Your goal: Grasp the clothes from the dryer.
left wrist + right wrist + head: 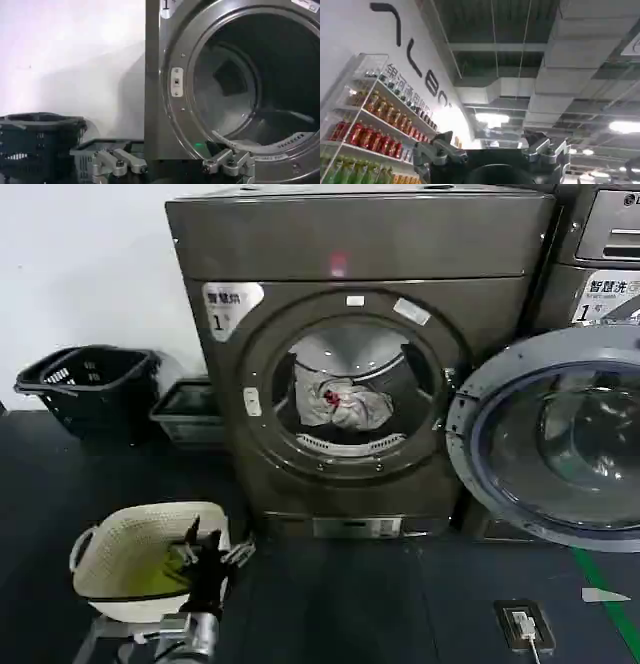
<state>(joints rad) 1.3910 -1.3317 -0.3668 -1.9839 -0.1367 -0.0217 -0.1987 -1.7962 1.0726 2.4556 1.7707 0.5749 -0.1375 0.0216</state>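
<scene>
Lying deep in the dryer (350,374), the clothes (342,406) sit half-shadowed; both tools (205,546) (492,150) gape empty.

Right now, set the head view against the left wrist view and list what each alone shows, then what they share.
Head view alone: the clothes lying in the drum, the open door, the white basket holding yellow-green cloth.
Left wrist view alone: the door latch plate up close.
Shared: the dryer, the black basket, the open left gripper.
</scene>
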